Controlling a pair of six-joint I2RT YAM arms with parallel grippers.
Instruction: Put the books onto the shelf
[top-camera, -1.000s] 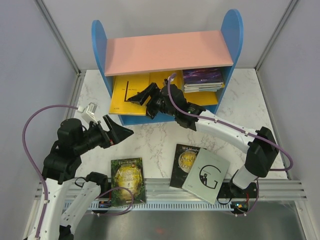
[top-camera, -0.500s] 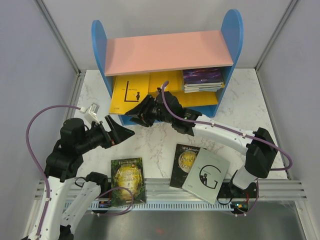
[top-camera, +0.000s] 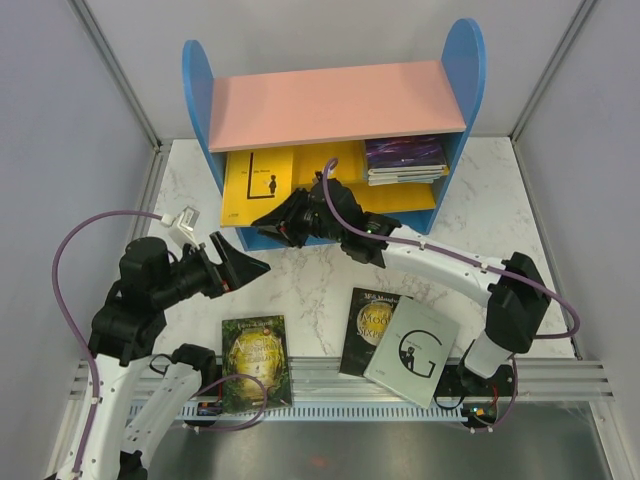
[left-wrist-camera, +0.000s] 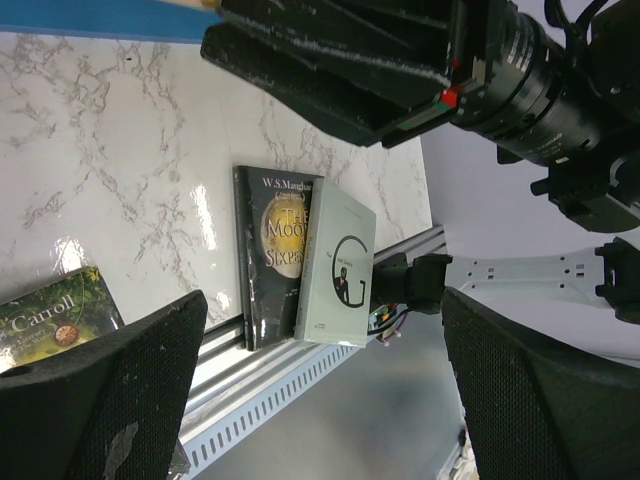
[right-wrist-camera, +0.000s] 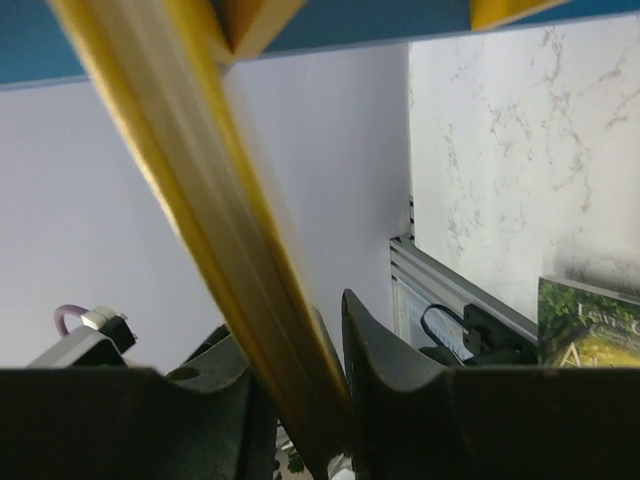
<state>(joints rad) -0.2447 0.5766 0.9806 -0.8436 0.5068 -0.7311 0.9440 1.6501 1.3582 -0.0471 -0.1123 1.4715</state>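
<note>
The shelf (top-camera: 330, 102) stands at the back, with a purple stack of books (top-camera: 405, 160) in its right side. A yellow book (top-camera: 257, 187) leans in its left side. My right gripper (top-camera: 290, 222) is at that book's lower right corner; in the right wrist view the yellow book's edge (right-wrist-camera: 200, 200) runs between the jaws of the right gripper (right-wrist-camera: 320, 400), which press on it. My left gripper (top-camera: 235, 265) hangs open above the table with nothing in it. A green forest book (top-camera: 256, 362), a black book (top-camera: 368, 325) and a grey "G" book (top-camera: 412, 352) lie near the front rail.
The grey "G" book (left-wrist-camera: 340, 265) overlaps the black book (left-wrist-camera: 272, 255), and both hang over the aluminium rail (top-camera: 330, 385) at the table's front edge. Grey walls close in both sides. My right arm (top-camera: 450, 265) stretches diagonally across the marble table (top-camera: 310, 285).
My right gripper has drawn out of the shelf toward the yellow book's corner and narrowed onto its edge. The yellow book has shifted only slightly. The left arm has barely shifted.
</note>
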